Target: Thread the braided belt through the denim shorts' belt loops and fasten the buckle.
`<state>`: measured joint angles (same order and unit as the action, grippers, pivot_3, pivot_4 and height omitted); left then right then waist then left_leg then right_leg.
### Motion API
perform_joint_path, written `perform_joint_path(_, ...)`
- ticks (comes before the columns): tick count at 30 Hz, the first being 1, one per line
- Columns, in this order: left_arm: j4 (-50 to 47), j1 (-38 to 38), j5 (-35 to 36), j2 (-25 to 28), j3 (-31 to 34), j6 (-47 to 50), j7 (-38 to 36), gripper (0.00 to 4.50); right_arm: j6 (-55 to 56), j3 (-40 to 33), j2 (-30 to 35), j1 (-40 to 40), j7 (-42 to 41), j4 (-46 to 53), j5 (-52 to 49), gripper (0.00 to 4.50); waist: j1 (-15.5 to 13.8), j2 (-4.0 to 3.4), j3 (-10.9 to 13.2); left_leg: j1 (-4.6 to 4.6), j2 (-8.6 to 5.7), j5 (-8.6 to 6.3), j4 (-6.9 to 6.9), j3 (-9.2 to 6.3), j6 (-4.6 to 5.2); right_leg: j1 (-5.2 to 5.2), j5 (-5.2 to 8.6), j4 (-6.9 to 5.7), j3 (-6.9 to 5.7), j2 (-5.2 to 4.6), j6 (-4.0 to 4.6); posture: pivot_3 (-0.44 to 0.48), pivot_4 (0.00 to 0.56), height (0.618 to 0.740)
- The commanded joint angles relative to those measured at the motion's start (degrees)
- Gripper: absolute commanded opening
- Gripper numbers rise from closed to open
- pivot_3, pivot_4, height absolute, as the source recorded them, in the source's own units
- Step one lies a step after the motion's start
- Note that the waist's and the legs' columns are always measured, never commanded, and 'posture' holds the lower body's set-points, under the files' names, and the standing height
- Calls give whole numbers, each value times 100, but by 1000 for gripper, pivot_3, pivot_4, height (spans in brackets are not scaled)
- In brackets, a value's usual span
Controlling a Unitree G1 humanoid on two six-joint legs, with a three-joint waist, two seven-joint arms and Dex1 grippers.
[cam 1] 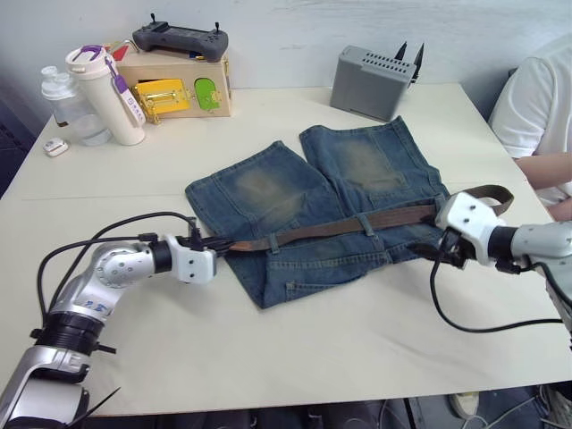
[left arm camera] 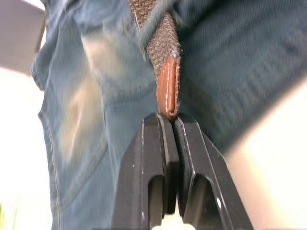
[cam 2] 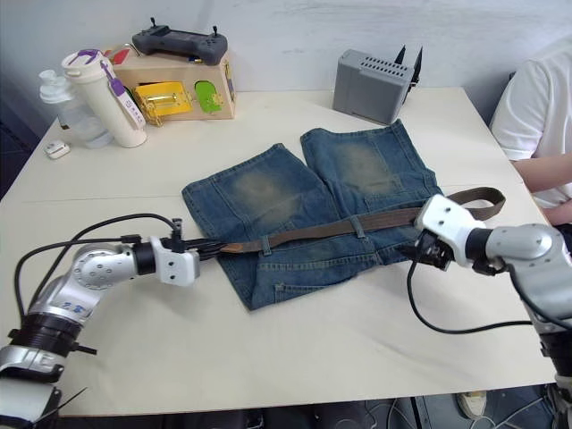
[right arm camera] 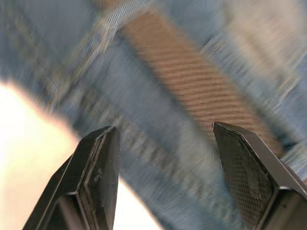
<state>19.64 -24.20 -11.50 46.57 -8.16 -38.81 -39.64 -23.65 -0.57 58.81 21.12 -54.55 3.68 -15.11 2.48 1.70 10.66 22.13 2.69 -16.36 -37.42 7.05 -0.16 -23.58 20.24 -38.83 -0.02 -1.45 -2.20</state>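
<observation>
The denim shorts (cam 1: 313, 206) lie flat mid-table, waistband toward me. The braided belt (cam 1: 340, 228) runs along the waistband, passing under a belt loop (cam 1: 365, 222) near the middle and another (cam 1: 273, 241) near the left end. My left gripper (left arm camera: 169, 120) is shut on the belt's tan leather tip (left arm camera: 168, 91) at the left edge of the shorts (cam 1: 220, 243). My right gripper (right arm camera: 165, 132) hangs open just above the waistband at the shorts' right edge (cam 1: 444, 252), with belt (right arm camera: 201, 91) and denim under it. The belt's far end curls off to the right (cam 1: 493, 191); I cannot make out the buckle.
A grey box (cam 1: 374, 80) stands at the back. A wooden latch box (cam 1: 179, 89) with a controller (cam 1: 179, 40) on top, a white bottle (cam 1: 105, 94) and a clear bottle (cam 1: 67, 112) stand back left. A person's arm (cam 1: 545, 165) rests at the right edge.
</observation>
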Motion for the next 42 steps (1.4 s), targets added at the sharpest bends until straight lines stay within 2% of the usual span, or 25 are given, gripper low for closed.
perform_joint_path(1, -296, 160, 170, 162, 265, 169, 14, 0, -601, -331, 123, 224, -399, 136, -498, 2100, -20, 0, 0, 0, 0, 0, -1, 0, 1, 0, 0, 0, 0, -1, 0, 0, 150, 735)
perform_joint_path(3, -452, 256, 241, 182, 329, 305, 14, 0, -800, -267, 21, 364, -309, -78, -445, 991, -33, 0, 0, 0, -1, -2, -3, -1, 3, 2, 0, 0, 0, -2, 0, 0, 150, 735)
perform_joint_path(4, -513, 289, 263, 193, 353, 361, 17, 0, -859, -200, -40, 384, -251, -239, -378, 719, -44, 0, 0, 0, -1, -2, -3, -1, 3, 2, 0, 0, 0, -2, 0, 0, 150, 735)
perform_joint_path(5, -595, 337, 332, 190, 404, 460, 24, 0, -887, -143, -129, 365, -216, -476, -332, 217, -53, 0, 0, 1, -1, -2, -3, 0, 4, 1, 0, 0, 0, -3, 0, 0, 150, 735)
perform_joint_path(6, -675, 375, 395, 186, 451, 557, 27, 0, -888, -114, -205, 337, -194, -684, -300, 48, -66, 3, -1, 1, -1, -2, -4, -1, 4, 2, 0, 0, 0, -3, 0, 0, 150, 735)
perform_joint_path(10, -1036, 641, 546, 301, 733, 931, 31, 0, -684, -22, -707, 363, 134, -1727, -30, 48, -66, 2, -1, 2, -2, -2, -6, 2, 4, 0, 0, -3, 1, -2, 0, 0, 150, 735)
perform_joint_path(13, -1177, 993, 611, 469, 1029, 1111, 59, 0, -672, 42, -851, 355, 217, -1995, 107, 48, -12, -2, -7, -6, 0, -2, -5, 8, 3, 3, 0, -7, 7, 0, 1, 0, 150, 735)
perform_joint_path(22, -1040, 2799, 712, 1053, 2485, 1034, 214, 0, -794, 146, -786, 450, 144, -2074, 291, 48, 51, 19, -19, -12, -1, -8, 0, 0, 11, 16, 0, 4, 0, -8, 1, 0, 150, 735)
perform_joint_path(24, -914, 3098, 751, 1075, 2737, 956, 251, 0, -830, 169, -775, 488, 101, -2073, 318, 48, 46, 24, -24, -12, -2, -27, 0, -4, 44, 20, 0, 6, -6, -13, 1, 0, 150, 735)
perform_joint_path(30, -194, 4119, 839, 1019, 3396, 558, 336, 0, -938, 254, -759, 623, -32, -2025, 359, 48, 71, 27, -33, -16, -3, -32, 10, -6, 45, 22, 1, 15, -10, -17, 3, 0, 150, 735)
perform_joint_path(37, 164, 4699, 1089, 972, 3794, 412, 339, 0, -930, 317, -791, 797, -117, -2115, 449, 48, 77, 31, -39, -20, -3, -35, 18, -7, 42, 23, 0, 20, -13, -19, 8, 0, 150, 735)
perform_joint_path(42, 197, 4845, 1347, 923, 3938, 443, 278, 0, -902, 330, -835, 859, -133, -2163, 487, 48, 84, 30, -40, -22, -3, -37, 22, -6, 41, 23, 1, 21, -14, -20, 11, 0, 150, 735)
